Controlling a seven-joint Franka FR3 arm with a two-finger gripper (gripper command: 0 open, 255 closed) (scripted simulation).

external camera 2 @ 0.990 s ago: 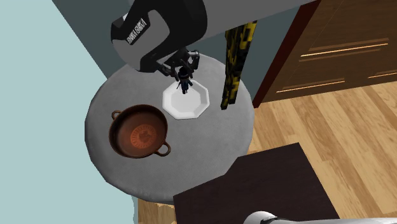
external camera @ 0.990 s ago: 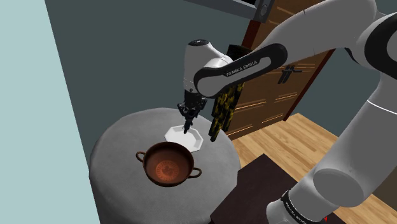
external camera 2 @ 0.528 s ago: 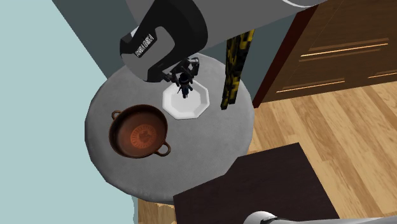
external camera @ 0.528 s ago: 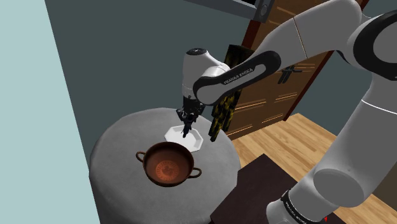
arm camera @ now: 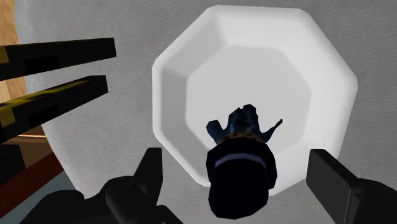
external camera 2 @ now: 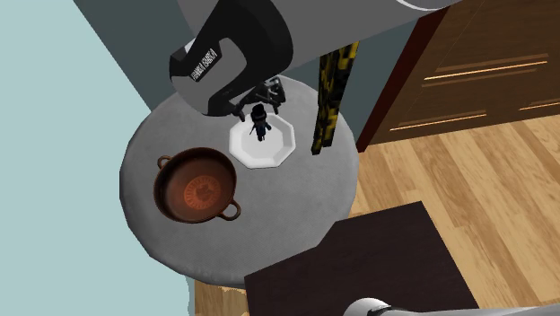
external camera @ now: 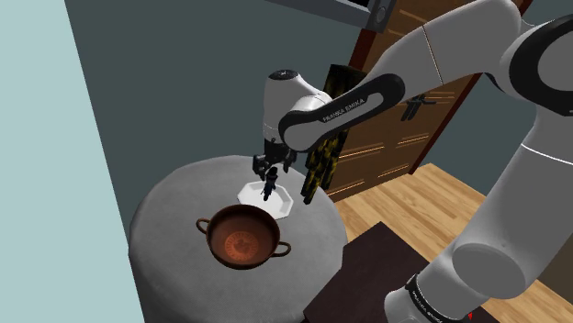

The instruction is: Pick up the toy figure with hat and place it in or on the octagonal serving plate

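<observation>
Standing on the white eight-sided plate [arm camera: 267,70] is the little toy figure [arm camera: 240,168] with its dark hat. We see it upright, roughly in the middle of the plate. We think it rests there by itself, so the job looks almost done.

Our hand [external camera: 270,167] hangs right above the toy. Its two black fingers [arm camera: 149,175] are wide apart, one on each side of the hat, and neither one touches the toy. Nothing is held.

The plate sits on a round grey surface [external camera: 170,206]. Near the plate, on the same surface, is a brown pot [external camera: 242,241] with two small handles. Just beside the plate, a yellow and black thing [external camera 2: 325,99] hangs down by the edge of the surface.

Here is what we think could go wrong. The toy is tall and thin, so a small bump could tip it. If our hand slides sideways before it goes up, a finger could knock the hat. A fall could send the toy off the plate and onto the surface. If our arm swings wide, it could hit the yellow and black thing. Going straight up looks safest to us.
</observation>
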